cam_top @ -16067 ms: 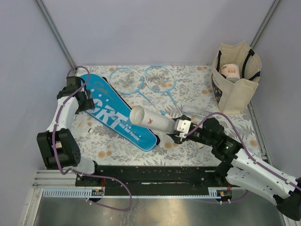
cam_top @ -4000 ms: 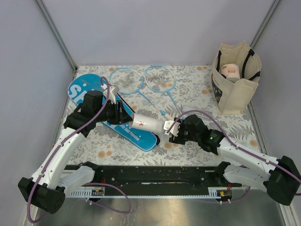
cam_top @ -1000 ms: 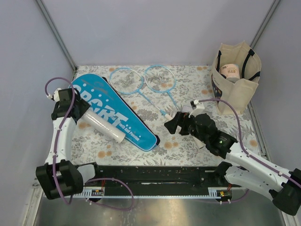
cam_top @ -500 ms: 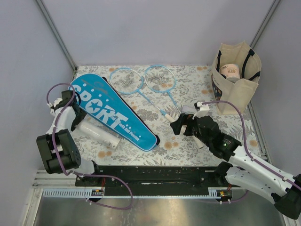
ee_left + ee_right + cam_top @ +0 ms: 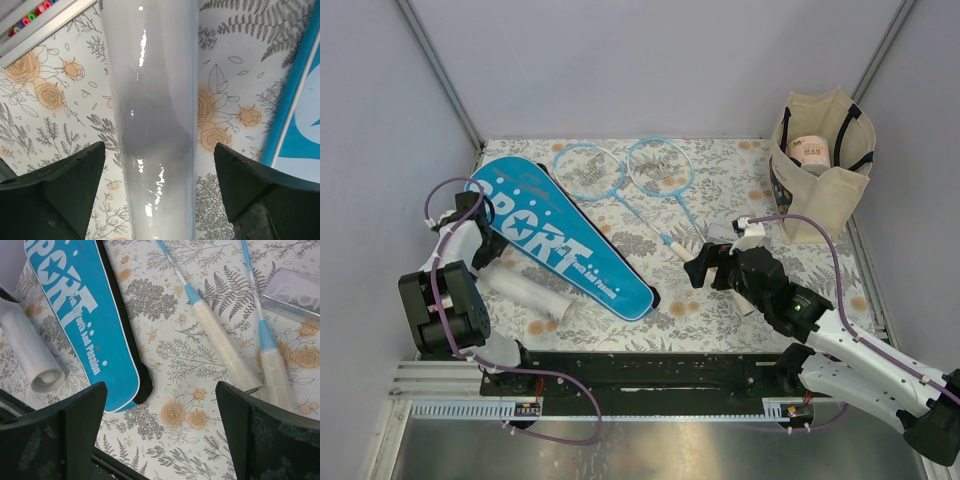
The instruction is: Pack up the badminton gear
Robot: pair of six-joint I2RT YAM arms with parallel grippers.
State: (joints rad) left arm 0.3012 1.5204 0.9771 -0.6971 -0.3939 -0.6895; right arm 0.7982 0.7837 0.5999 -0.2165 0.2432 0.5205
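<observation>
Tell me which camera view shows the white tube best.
Top external: it shows nearly the whole white tube lying beside the blue cover. Left wrist shows only its glossy mid-section, ends cut off, between the fingers of the open left gripper. Right wrist shows its open end at the frame's left edge.

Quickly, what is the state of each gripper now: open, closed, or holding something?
Left gripper: open, one jaw on each side of the white tube, not touching it.
Right gripper: open, holding nothing.

I work in a lab test cell: plain grey panels on metal struts wall my floral-clothed table, with a black mounting rail at the frame's bottom.
</observation>
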